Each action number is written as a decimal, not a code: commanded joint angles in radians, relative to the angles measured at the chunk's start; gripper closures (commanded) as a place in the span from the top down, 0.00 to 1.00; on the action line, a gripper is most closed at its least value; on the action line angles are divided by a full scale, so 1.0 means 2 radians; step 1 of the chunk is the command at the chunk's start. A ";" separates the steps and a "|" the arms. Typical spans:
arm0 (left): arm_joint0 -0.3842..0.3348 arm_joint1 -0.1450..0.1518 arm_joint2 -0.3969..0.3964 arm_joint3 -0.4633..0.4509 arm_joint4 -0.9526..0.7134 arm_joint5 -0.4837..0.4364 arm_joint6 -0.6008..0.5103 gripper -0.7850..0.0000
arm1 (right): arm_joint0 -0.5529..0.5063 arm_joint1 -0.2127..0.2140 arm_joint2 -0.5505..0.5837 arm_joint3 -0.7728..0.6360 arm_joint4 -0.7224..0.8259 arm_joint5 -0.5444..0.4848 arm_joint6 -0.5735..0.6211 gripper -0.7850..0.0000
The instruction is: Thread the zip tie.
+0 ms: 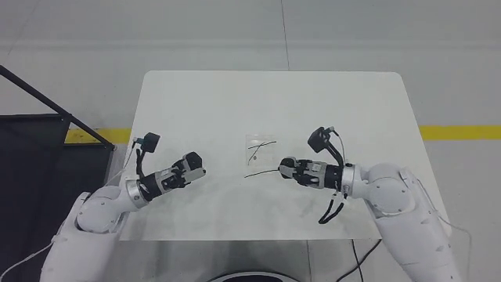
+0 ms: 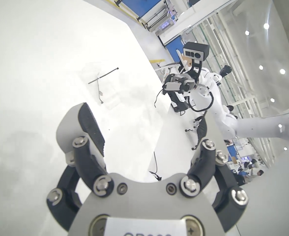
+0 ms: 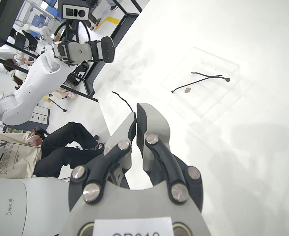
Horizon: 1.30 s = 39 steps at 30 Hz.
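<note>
Right gripper (image 1: 283,168) pinches a black zip tie (image 1: 262,174) at the white table (image 1: 266,102).
In the top view's lower middle, its jaws are clenched on the tie, whose tail points toward frame left. The left gripper (image 1: 196,168), lower left, is spread wide and holds nothing. Two more ties (image 1: 264,144) lie crossed in a clear tray (image 1: 252,139) at centre.

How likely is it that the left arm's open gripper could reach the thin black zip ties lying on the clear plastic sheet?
Probably yes. The left gripper is open and empty, and bare white table lies between it and the black zip ties on the clear plastic sheet.
</note>
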 commanded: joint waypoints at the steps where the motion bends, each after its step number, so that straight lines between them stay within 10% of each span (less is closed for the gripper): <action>1: -0.002 0.001 0.003 0.000 0.001 0.000 -0.005 1.00 | 0.001 -0.001 -0.004 0.003 0.013 0.000 -0.004 0.00; 16: -0.003 0.002 0.003 -0.002 0.010 0.003 -0.003 1.00 | 0.004 -0.001 -0.008 0.012 0.023 0.010 -0.018 0.00; 33: -0.047 -0.043 0.168 0.014 0.134 0.055 0.345 1.00 | -0.012 -0.010 -0.022 0.003 0.077 0.098 -0.132 0.00; 39: -0.051 -0.049 0.190 0.020 0.161 0.054 0.365 1.00 | -0.012 -0.010 -0.023 0.000 0.077 0.096 -0.119 0.00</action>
